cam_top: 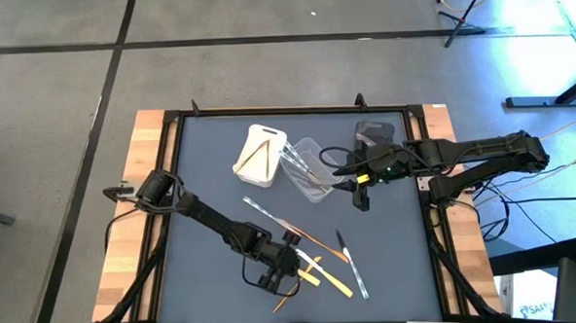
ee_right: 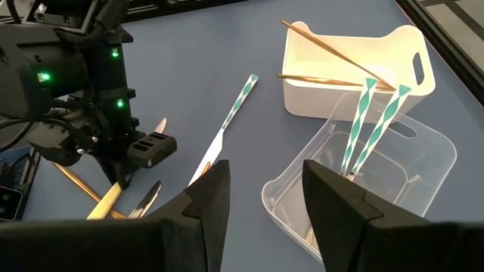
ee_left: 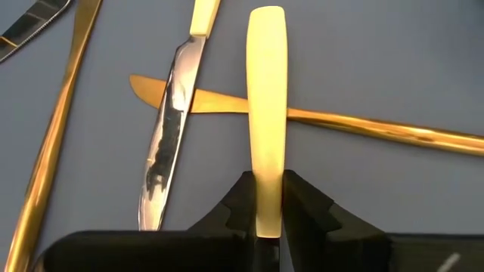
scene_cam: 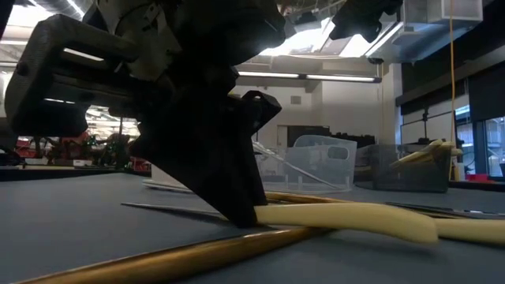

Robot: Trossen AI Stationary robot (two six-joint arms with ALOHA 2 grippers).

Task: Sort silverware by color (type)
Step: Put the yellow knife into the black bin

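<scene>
My left gripper [cam_top: 285,264] is low over the loose silverware [cam_top: 321,250] near the table's near edge, shut on a pale yellow-handled piece [ee_left: 266,98]. That piece lies across a gold knife [ee_left: 340,121]; a silver-bladed knife with a cream handle [ee_left: 170,128] lies beside it. My right gripper [cam_top: 339,169] hangs open above the clear tub [ee_right: 393,166], which holds green-and-white striped pieces [ee_right: 370,121]. The white tub [ee_right: 348,68] holds gold pieces. A striped knife [ee_right: 231,121] lies on the mat. My left gripper pinches the pale yellow handle [ee_left: 265,189] between its two fingers [scene_cam: 237,209], coming from above and pointing down at the table. The fingers lie across the handle. The piece stays low: its free end [scene_cam: 394,225] rests over a gold piece [scene_cam: 197,252] on the table.
A dark grey tub [cam_top: 375,136] stands at the far right, next to the clear tub [cam_top: 308,170] and the white tub [cam_top: 259,155]. More gold and silver pieces [cam_top: 346,266] lie scattered right of my left gripper. Bare mat lies to the left [cam_top: 205,262].
</scene>
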